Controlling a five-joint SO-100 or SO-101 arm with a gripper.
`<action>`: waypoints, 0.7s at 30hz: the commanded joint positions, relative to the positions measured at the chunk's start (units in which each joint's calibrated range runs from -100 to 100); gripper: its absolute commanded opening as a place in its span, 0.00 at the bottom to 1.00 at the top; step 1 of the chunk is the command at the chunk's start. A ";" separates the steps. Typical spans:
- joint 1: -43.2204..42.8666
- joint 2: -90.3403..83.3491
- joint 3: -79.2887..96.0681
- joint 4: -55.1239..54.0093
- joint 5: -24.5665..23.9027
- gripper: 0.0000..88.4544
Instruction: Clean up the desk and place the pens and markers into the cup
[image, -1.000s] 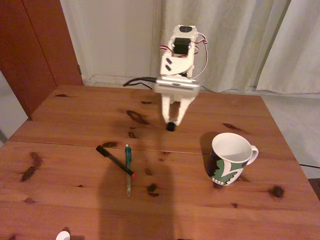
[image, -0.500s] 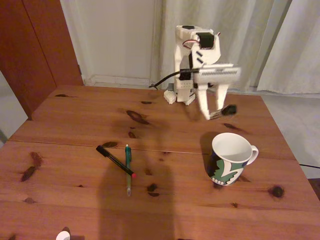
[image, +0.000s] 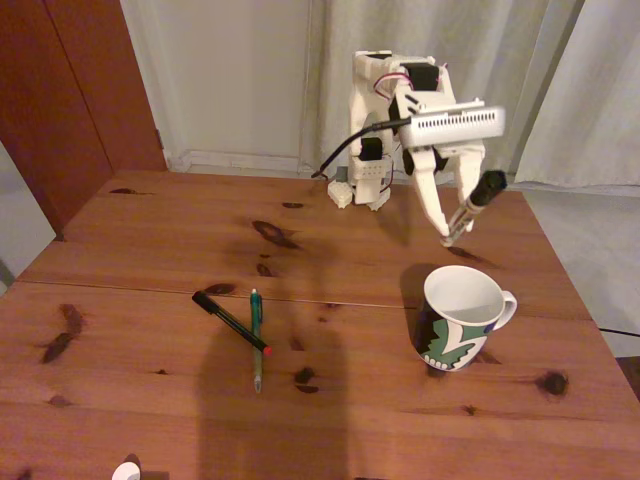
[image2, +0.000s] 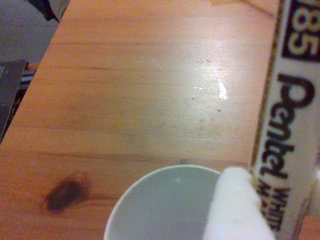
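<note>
Marker (image: 474, 208) clamped in gripper (image: 452, 236), above cup (image: 459, 317)

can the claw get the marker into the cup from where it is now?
Probably yes. The claw holds the marker tilted above and behind the cup, whose open mouth is unobstructed; nothing lies between them.

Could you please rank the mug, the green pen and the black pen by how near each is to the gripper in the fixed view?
From the gripper, which holds the white marker:
1. The mug, just below it at the right.
2. The green pen, far off at lower left.
3. The black pen, crossing the green pen; too close to call against it.
</note>
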 joint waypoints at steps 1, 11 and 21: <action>-0.39 0.63 -3.69 -3.06 -0.19 0.01; -6.02 1.38 -3.51 -3.15 -3.23 0.01; -4.25 8.00 -3.69 -10.63 -4.12 0.01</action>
